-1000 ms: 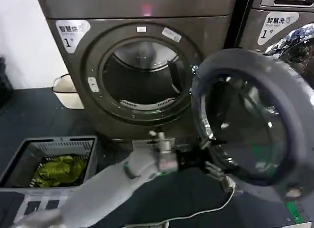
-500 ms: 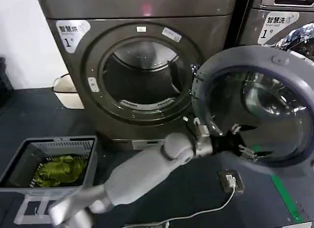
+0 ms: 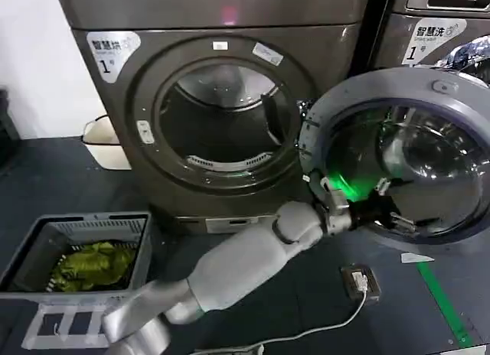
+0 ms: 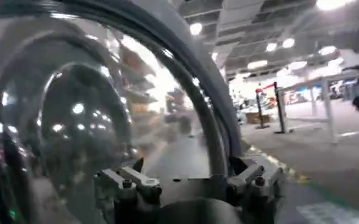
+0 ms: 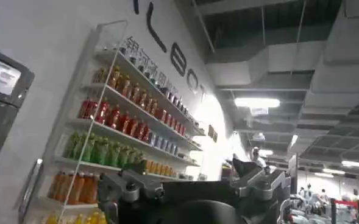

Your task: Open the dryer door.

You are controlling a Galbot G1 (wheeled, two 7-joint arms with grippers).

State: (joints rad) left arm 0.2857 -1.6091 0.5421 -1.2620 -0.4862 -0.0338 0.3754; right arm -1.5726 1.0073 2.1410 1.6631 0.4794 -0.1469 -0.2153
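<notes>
Now the dryer door [image 3: 398,152] is swung wide open to the right of its machine, with its grey inside face and dark round glass turned toward the head camera. It hangs in front of the second machine [image 3: 429,26] beside it. The big round hole of the dryer [image 3: 222,118] is open, and the shiny drum shows inside.

The left gripper [image 3: 390,213] is at the lower part of the door glass, and its fingers are spread apart with nothing held between them. In the left wrist view the two fingertips [image 4: 133,179] stand wide apart right by the bulging glass.

The right gripper [image 5: 194,182] points up toward a wall shelf of bottles [image 5: 124,134], fingers apart and holding nothing.

On the floor to the left sits a grey basket [image 3: 46,229] with a green cloth [image 3: 92,265] inside.
</notes>
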